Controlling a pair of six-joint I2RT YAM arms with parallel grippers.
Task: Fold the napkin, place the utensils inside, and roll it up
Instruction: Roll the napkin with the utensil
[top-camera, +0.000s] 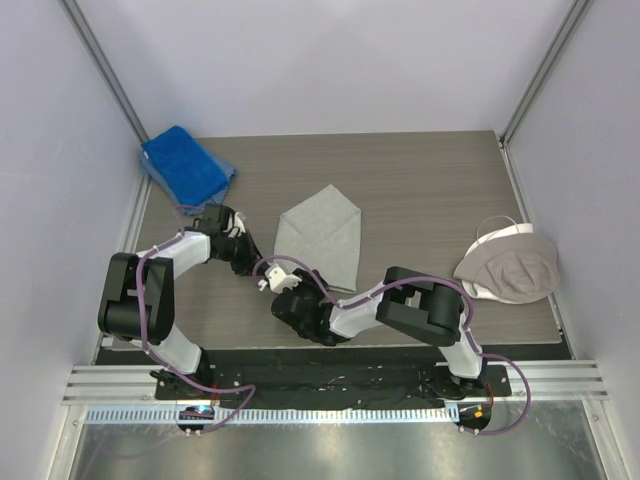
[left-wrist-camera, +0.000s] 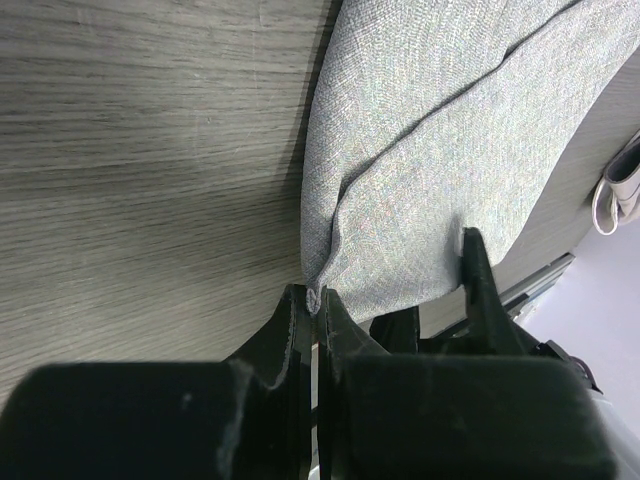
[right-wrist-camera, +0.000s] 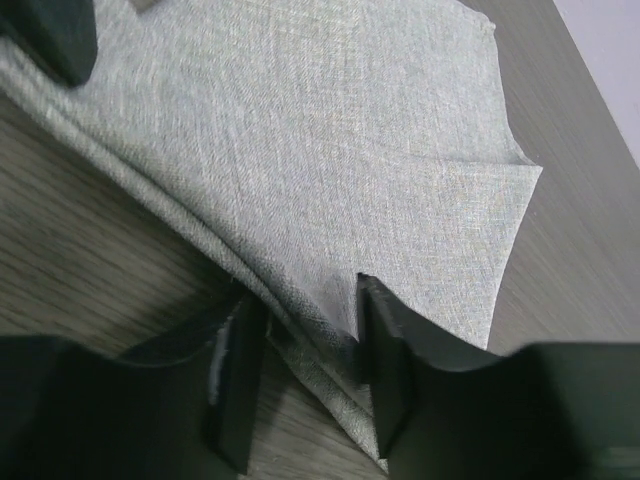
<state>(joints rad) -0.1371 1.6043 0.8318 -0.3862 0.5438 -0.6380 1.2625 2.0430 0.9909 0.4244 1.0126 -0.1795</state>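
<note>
While the napkin (top-camera: 325, 235) lay half folded in the middle of the desk (top-camera: 430, 190), the left tool (left-wrist-camera: 315, 300) pinched its corner tight, the right tool (right-wrist-camera: 310, 370) had its fingers apart around the near edge, and the spoon and rolling were not yet done

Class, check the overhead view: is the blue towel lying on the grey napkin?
No, the blue towel sits in the far left corner, apart from the napkin at mid-table.

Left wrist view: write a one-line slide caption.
Left gripper pinching a corner of the folded grey napkin on the wood-grain table.
</note>
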